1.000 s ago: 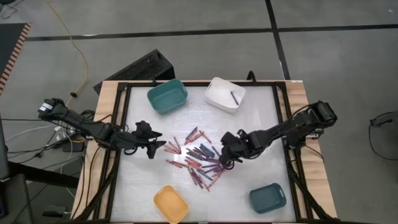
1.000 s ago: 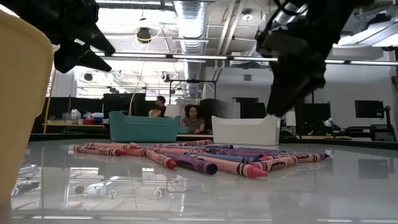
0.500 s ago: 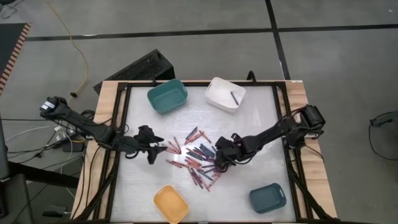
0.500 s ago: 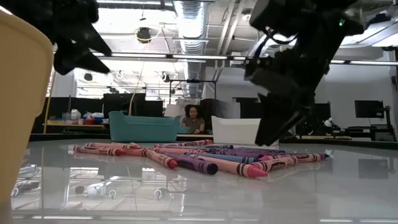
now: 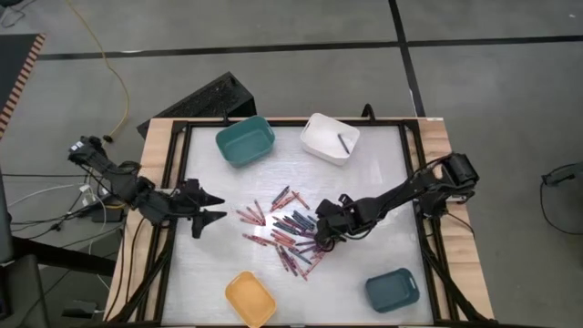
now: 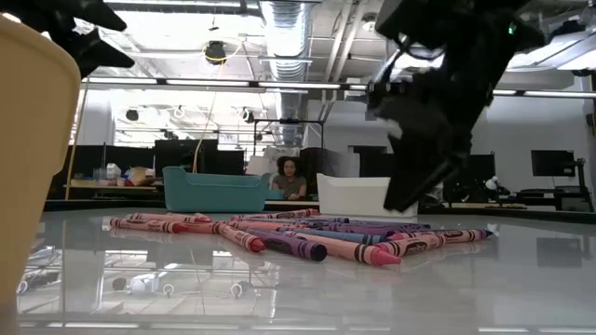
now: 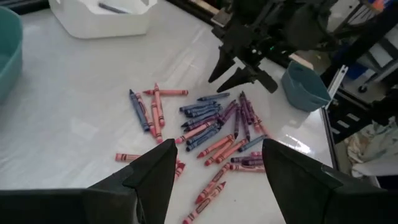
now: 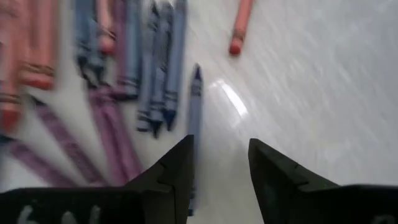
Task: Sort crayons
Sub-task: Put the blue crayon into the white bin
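Observation:
The crayons lie loose in a flat pile at the table's middle: red, pink, purple and blue sticks, also in the low view and the left wrist view. My right gripper is open, low over the pile's right side, fingers pointing down at blue and purple crayons; a blue crayon lies just ahead of the fingers. My left gripper is open and empty, left of the pile and raised.
A teal bin and a white bin holding one dark crayon stand at the far edge. A yellow bin and a blue-teal bin stand at the near edge. A person sits beyond the table.
My right gripper has gone down and toward the table's left, onto the right side of the crayon pile, and now hangs just above it. My left gripper has drawn back toward the table's left edge and risen. The crayons lie as before.

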`<control>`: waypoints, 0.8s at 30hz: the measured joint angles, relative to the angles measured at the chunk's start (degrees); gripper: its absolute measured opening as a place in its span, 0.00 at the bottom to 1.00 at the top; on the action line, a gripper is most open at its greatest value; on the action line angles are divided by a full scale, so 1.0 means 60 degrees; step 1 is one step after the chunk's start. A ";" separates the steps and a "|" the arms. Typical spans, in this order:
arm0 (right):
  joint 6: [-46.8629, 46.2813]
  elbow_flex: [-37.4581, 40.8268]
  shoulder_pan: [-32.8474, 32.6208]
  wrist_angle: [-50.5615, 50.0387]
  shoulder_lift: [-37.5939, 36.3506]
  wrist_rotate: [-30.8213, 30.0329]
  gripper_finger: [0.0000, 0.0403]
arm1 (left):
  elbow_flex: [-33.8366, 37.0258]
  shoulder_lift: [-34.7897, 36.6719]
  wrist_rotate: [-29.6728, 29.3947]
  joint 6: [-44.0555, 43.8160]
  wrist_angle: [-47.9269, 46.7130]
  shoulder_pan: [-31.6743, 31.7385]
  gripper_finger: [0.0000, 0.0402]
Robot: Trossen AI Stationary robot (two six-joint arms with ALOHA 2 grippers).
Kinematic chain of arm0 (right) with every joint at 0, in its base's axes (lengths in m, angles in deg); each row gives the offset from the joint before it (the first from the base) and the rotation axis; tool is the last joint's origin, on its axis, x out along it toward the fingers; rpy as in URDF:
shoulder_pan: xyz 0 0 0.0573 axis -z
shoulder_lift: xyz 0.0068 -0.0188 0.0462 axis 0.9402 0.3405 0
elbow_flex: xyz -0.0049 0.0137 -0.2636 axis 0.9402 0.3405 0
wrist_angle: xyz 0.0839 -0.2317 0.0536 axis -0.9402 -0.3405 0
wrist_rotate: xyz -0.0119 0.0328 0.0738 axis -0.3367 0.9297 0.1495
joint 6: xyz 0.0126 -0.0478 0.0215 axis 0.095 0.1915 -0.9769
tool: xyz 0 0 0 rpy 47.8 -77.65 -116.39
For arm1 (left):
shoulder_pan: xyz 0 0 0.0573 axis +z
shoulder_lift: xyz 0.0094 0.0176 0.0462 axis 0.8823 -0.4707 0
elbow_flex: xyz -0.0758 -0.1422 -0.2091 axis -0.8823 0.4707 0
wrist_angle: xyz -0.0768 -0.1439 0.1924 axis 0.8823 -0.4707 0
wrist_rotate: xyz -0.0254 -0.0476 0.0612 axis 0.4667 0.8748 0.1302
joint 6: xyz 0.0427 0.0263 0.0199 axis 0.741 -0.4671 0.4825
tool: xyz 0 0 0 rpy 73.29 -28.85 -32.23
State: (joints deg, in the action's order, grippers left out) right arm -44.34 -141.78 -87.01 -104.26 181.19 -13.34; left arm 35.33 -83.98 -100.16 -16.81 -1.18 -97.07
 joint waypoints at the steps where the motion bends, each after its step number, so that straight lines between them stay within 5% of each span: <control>1: 0.0077 -0.0004 -0.0023 0.0028 -0.0156 -0.0004 0.39 | 0.0000 0.0092 -0.0051 0.0013 -0.0102 -0.0078 0.57; 9: 0.0563 -0.0007 -0.0154 0.0151 -0.0407 -0.0026 0.39 | 0.0000 0.0193 -0.0843 0.0195 -0.1347 -0.0614 0.57; 24: 0.1016 -0.0007 0.0200 -0.0504 0.0343 -0.0041 0.39 | 0.0000 0.0186 -0.0866 0.0134 -0.1732 -0.1124 0.57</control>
State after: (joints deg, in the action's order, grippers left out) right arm -38.25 -141.82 -85.81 -107.28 183.24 -13.59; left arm 35.33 -82.87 -105.35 -16.00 -11.57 -103.81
